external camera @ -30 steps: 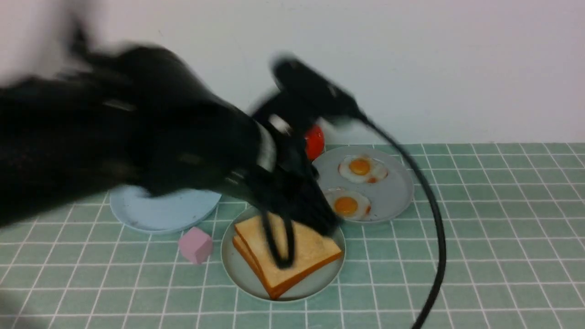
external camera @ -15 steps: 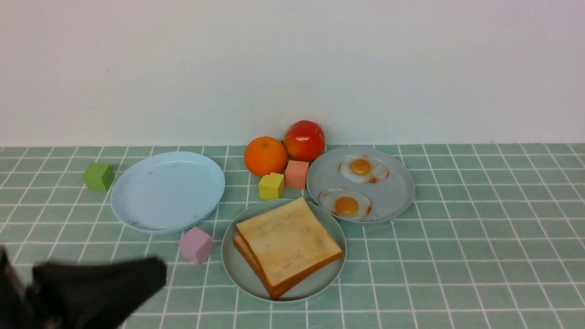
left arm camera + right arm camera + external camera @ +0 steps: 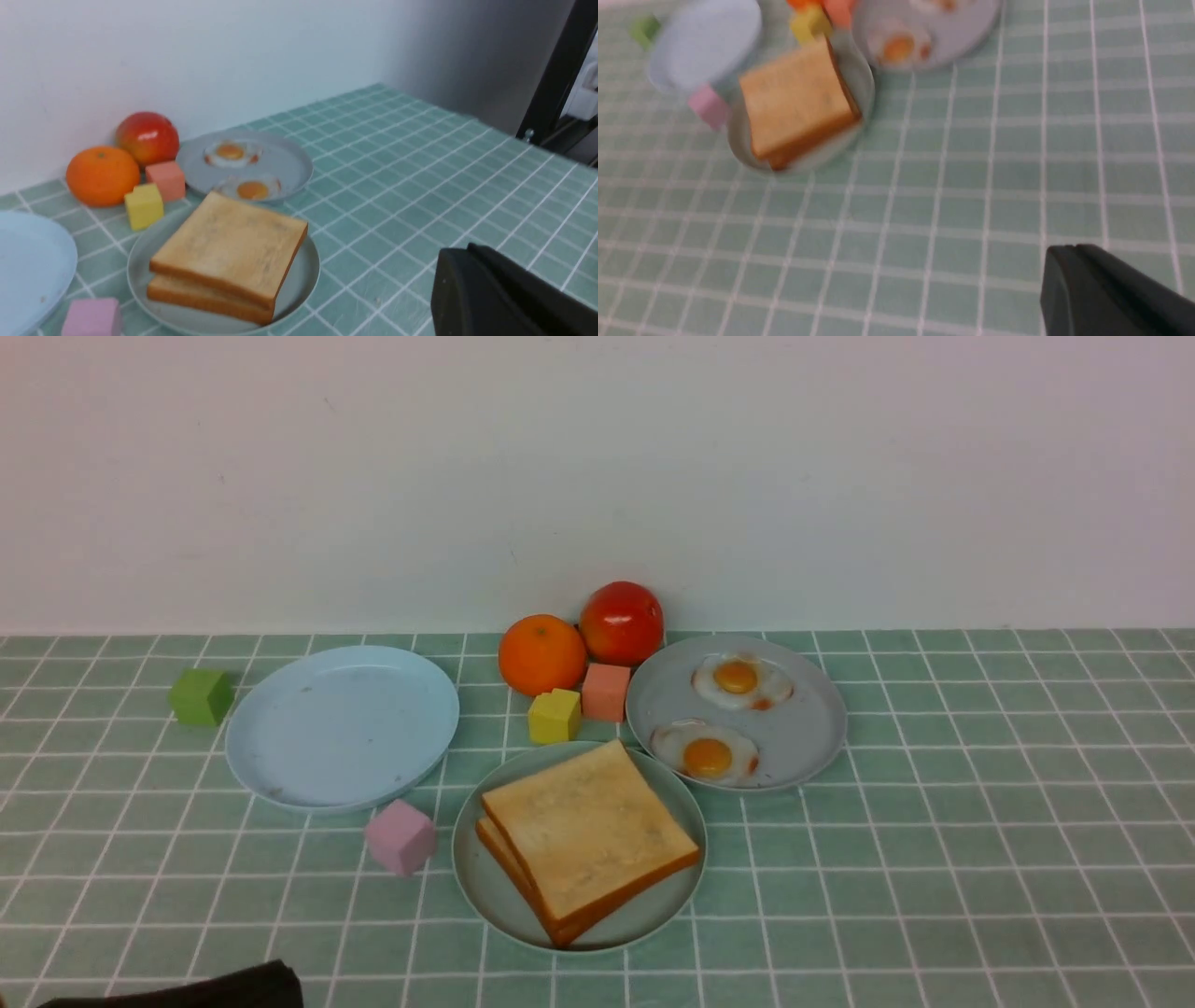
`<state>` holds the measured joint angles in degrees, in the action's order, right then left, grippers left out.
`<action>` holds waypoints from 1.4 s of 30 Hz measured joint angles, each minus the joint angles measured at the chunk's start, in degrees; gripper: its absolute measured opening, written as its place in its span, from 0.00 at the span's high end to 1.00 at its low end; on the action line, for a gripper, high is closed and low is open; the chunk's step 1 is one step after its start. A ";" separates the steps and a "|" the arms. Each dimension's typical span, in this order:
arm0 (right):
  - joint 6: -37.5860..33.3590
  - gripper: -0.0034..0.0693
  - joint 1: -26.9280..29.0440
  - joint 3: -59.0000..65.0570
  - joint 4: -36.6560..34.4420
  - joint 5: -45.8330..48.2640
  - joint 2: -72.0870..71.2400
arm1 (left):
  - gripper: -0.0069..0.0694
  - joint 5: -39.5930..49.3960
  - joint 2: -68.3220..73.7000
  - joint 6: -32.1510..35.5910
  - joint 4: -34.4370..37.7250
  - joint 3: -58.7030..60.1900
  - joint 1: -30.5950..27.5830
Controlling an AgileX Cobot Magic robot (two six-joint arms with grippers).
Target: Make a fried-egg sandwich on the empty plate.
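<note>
Withdrawn since the earlier front frames, the left arm (image 3: 187, 989) now shows only a dark end at the near left edge; it had been reaching over the bread (image 3: 588, 835), which has stayed put. Both slices lie on the grey-green plate (image 3: 644, 926), the landmark for what follows, stacked a little askew, the lower one peeping out on the left. That stacking suggests the sandwich is already assembled; whether an egg sits between them cannot be told, for the top slice covers whatever is under it. The plate's rim rings the stack, so the bread probably rests there to be served.

Just behind the plate are the yellow block (image 3: 555, 717) and coral block (image 3: 606, 693), with the orange (image 3: 542, 655) and tomato (image 3: 623, 623) beyond. Behind it to the right, the grey plate (image 3: 812, 747) bears two fried eggs, likely spares. The pink block (image 3: 400, 838) is just left of the plate, the blue plate (image 3: 343, 728) behind and left, the green block (image 3: 201, 697) farther out.

Left gripper (image 3: 472, 247) and right gripper (image 3: 1073, 247) are both closed, gripping nothing, presumably because the job is done.
</note>
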<state>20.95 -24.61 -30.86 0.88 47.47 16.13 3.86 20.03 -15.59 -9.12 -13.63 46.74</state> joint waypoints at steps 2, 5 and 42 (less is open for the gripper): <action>0.00 0.96 0.00 2.45 0.17 -3.72 0.00 | 0.93 1.27 0.00 0.00 0.00 0.04 0.00; 0.00 0.96 0.00 4.59 0.17 -4.75 0.00 | 0.93 2.34 0.00 0.00 0.00 0.06 0.00; -23.01 0.97 22.63 31.61 -6.06 -25.05 -16.66 | 0.91 3.41 0.00 -0.07 -0.06 0.11 0.00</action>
<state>-2.06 -1.98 0.75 -5.18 22.42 -0.53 7.26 20.03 -15.66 -9.18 -13.52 46.74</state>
